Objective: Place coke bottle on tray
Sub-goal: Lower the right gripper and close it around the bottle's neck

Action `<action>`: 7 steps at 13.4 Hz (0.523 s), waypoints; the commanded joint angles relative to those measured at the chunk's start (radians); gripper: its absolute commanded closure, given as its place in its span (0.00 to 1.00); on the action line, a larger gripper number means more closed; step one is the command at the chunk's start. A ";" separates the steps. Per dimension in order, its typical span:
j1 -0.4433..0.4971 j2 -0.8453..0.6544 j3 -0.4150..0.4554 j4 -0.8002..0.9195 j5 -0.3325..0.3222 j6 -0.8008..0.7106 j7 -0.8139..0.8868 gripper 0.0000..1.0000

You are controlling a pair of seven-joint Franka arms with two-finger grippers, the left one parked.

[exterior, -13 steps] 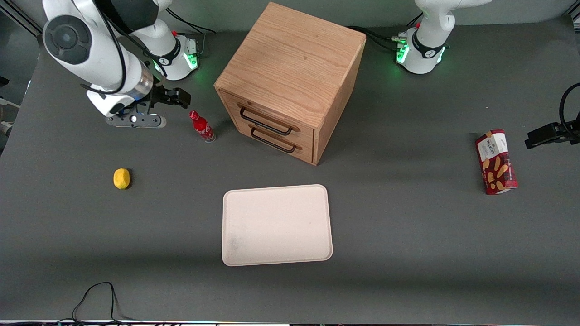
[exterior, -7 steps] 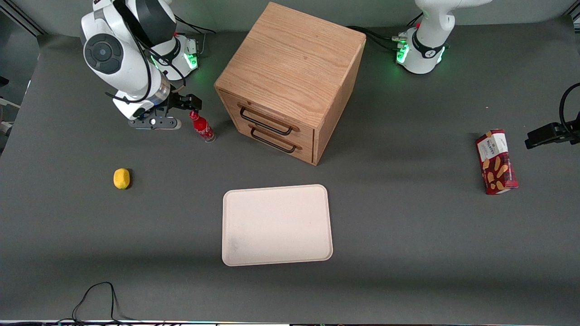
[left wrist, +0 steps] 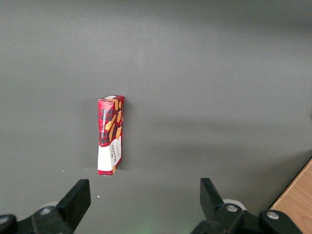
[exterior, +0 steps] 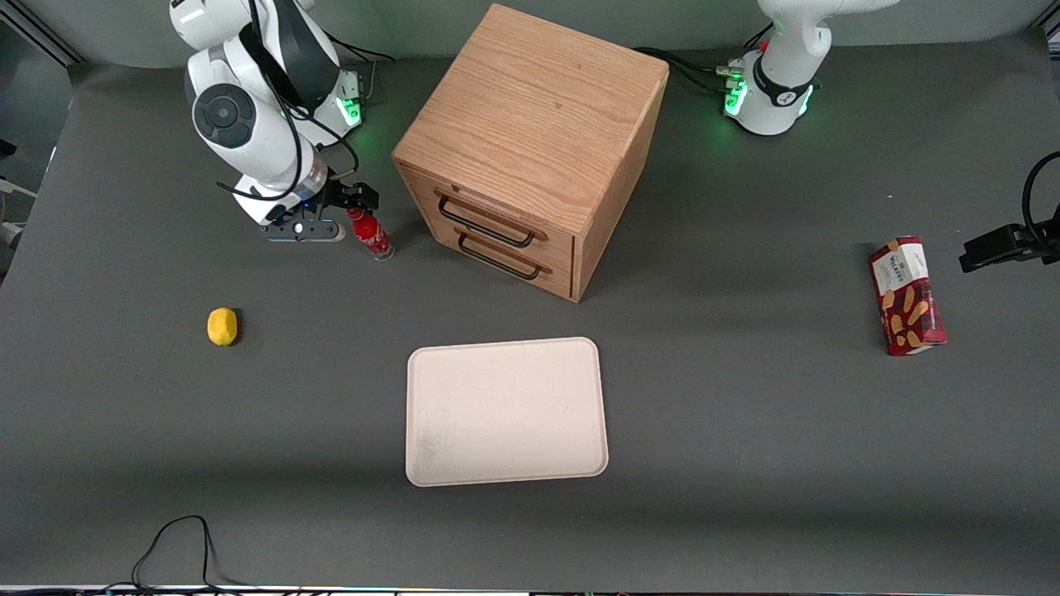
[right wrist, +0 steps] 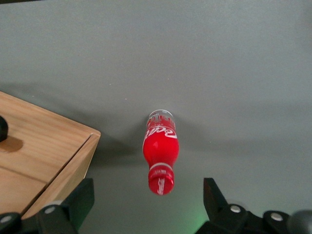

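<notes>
The coke bottle (exterior: 372,234) is small and red with a red cap and stands upright on the grey table beside the wooden drawer cabinet (exterior: 530,149). My right gripper (exterior: 354,197) is coming down, still well above the bottle's cap, open. In the right wrist view the bottle (right wrist: 160,153) stands between and below the two spread fingers (right wrist: 214,197), apart from both, with the gripper (right wrist: 146,195) wide open. The cream-white tray (exterior: 505,410) lies flat and bare, nearer to the front camera than the cabinet.
A yellow lemon (exterior: 222,325) lies on the table toward the working arm's end, nearer the front camera than the bottle. A red biscuit box (exterior: 907,295) lies toward the parked arm's end and also shows in the left wrist view (left wrist: 110,134). A cable (exterior: 178,546) loops at the front edge.
My right arm has come down toward the bottle, bringing the gripper from higher up to nearer its cap. The bottle has not moved.
</notes>
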 commanded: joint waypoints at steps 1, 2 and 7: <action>0.045 -0.027 -0.008 -0.071 -0.024 0.073 -0.012 0.01; 0.047 -0.025 -0.008 -0.093 -0.040 0.096 -0.012 0.01; 0.046 -0.019 -0.012 -0.122 -0.043 0.129 -0.080 0.03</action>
